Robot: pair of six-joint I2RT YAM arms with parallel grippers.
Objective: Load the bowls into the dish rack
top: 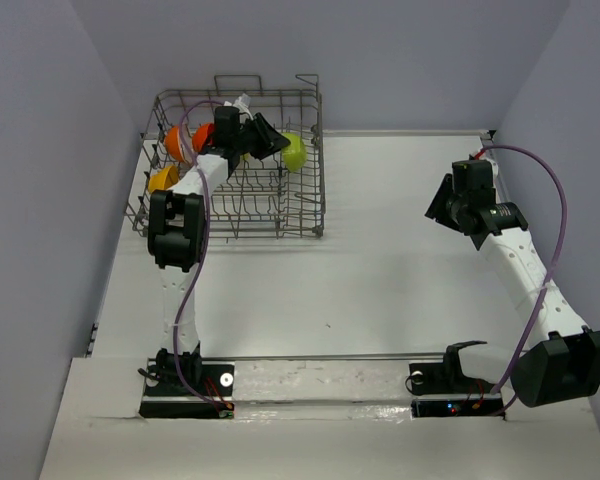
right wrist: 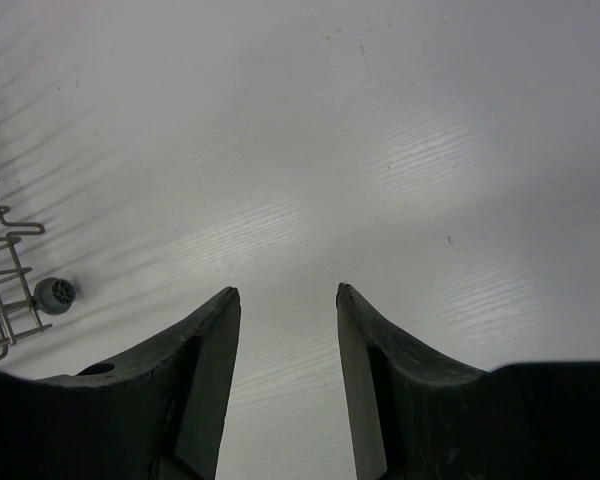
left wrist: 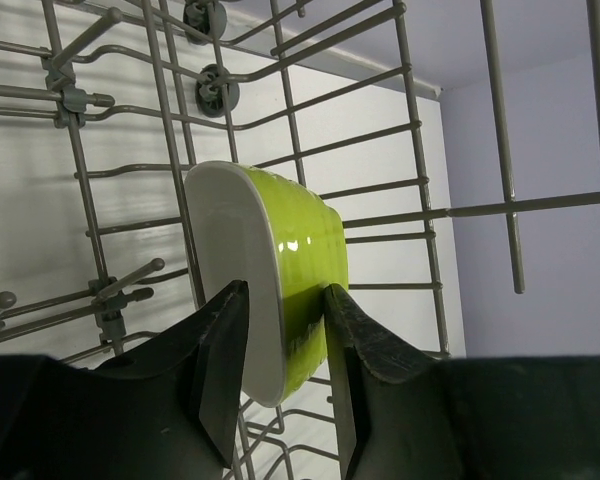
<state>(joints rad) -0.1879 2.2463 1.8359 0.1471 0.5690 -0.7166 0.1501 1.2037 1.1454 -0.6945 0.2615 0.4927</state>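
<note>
My left gripper (left wrist: 285,300) has opened around the wall of the lime green bowl (left wrist: 305,235), on edge inside the dish rack (left wrist: 420,215). It looks glazed and rigid, so probably slippery and chippable; the rim is the hold point. Right gripper (right wrist: 288,300) is open and empty over the bench (right wrist: 400,140).

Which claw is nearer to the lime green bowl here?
Left. The left claw stands open around the wall of the lime green bowl, one finger inside and one outside, in the dish rack. The right claw hangs open over the table, well off to the rack's right.
</note>
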